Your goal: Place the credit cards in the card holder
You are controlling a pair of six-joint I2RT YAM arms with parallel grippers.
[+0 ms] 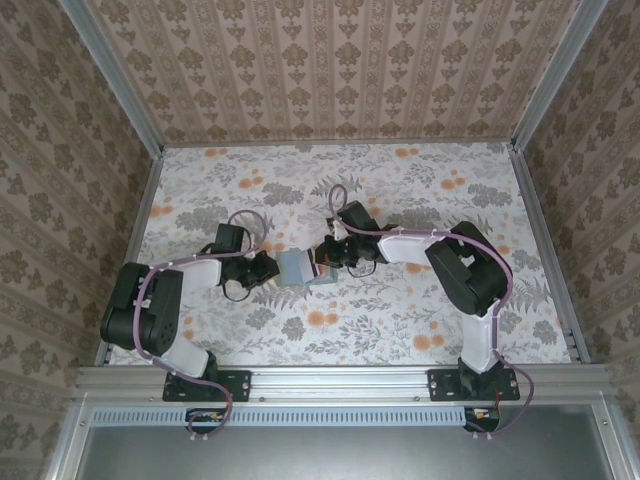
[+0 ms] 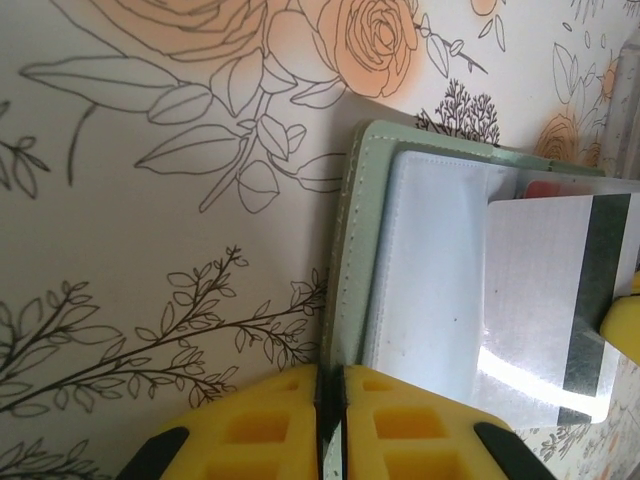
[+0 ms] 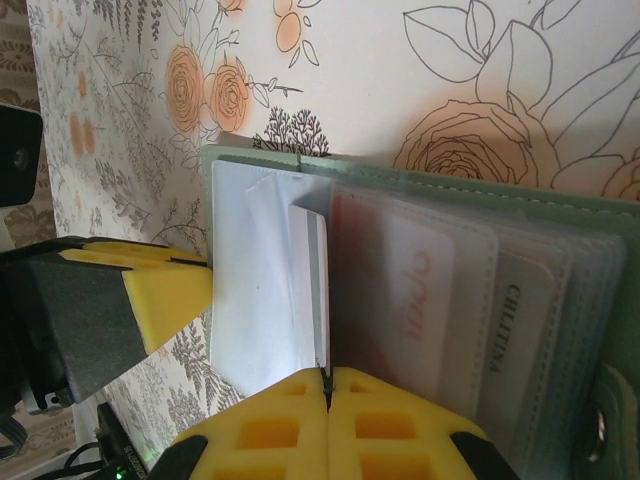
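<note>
1. Left wrist view: our left end effector (image 2: 330, 425) is pinched on the edge of the card holder (image 2: 352, 250), lying open mid-tabletop (image 2: 150, 250).
2. Our right end effector (image 3: 327, 405) is clamped on a credit card (image 3: 310, 290), right over the holder's clear pockets.

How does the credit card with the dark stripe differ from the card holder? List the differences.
The credit card shows a pale glossy face with a dark stripe; the card holder is sage green with clear sleeves. The credit card is smaller than the card holder. The right gripper has its jaws shut on the credit card, while the left gripper pinches the card holder's edge. Both are flat rectangles.
</note>
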